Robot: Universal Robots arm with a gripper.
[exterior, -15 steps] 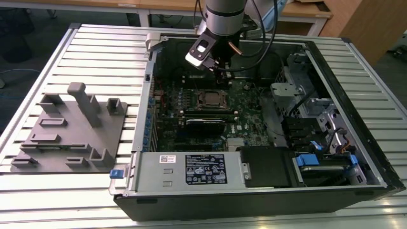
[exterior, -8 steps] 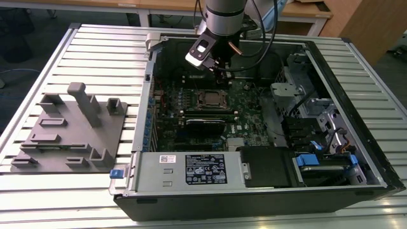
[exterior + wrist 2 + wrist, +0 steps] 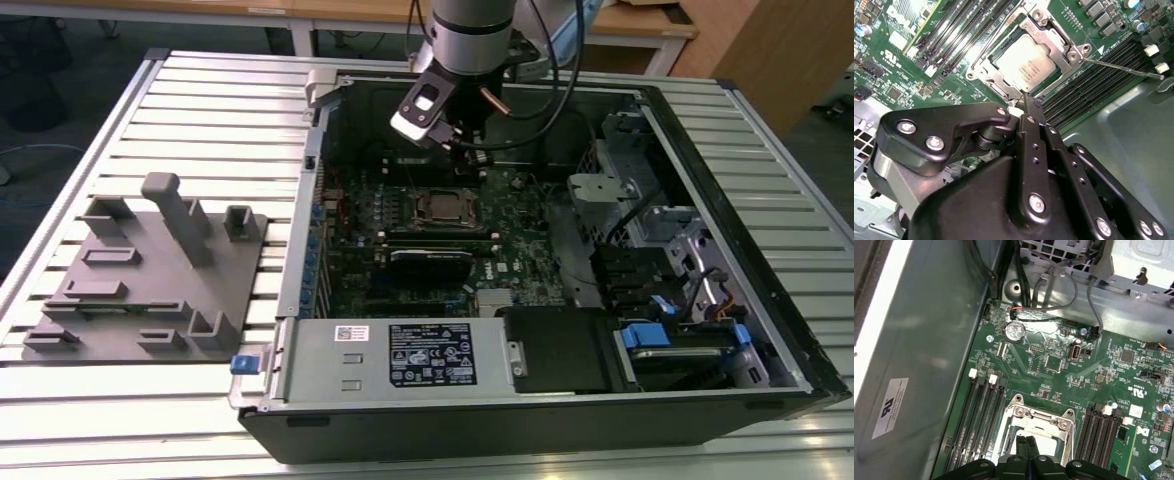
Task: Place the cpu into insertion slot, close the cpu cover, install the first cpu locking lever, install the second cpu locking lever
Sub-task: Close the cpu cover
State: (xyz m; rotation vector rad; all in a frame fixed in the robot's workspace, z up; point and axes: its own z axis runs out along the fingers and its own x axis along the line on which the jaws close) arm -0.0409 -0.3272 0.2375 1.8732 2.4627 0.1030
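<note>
The cpu [image 3: 1026, 62], a flat square chip with a silver-grey top, lies in the insertion slot [image 3: 445, 205] on the green motherboard. The cpu cover [image 3: 1054, 37], a thin silver frame, lies down around it, and the chip shows through its cut-out. One thin wire locking lever [image 3: 1119, 67] sticks out from a socket corner across the memory slots. My gripper [image 3: 1026, 98] hangs just above the socket's edge, its black fingers shut together with nothing between them. In the first wrist view the gripper [image 3: 1026, 441] points at the cover [image 3: 1040, 415]. In the exterior view the gripper [image 3: 465, 145] is behind the socket.
The open computer case [image 3: 747, 390] lies on a slatted metal table. A power supply [image 3: 400, 355] fills its front and drive bays [image 3: 667, 270] the exterior view's right. Black memory slots [image 3: 1089, 80] flank the socket. Cables [image 3: 1054, 290] hang nearby. A grey fixture [image 3: 147, 270] sits outside the case.
</note>
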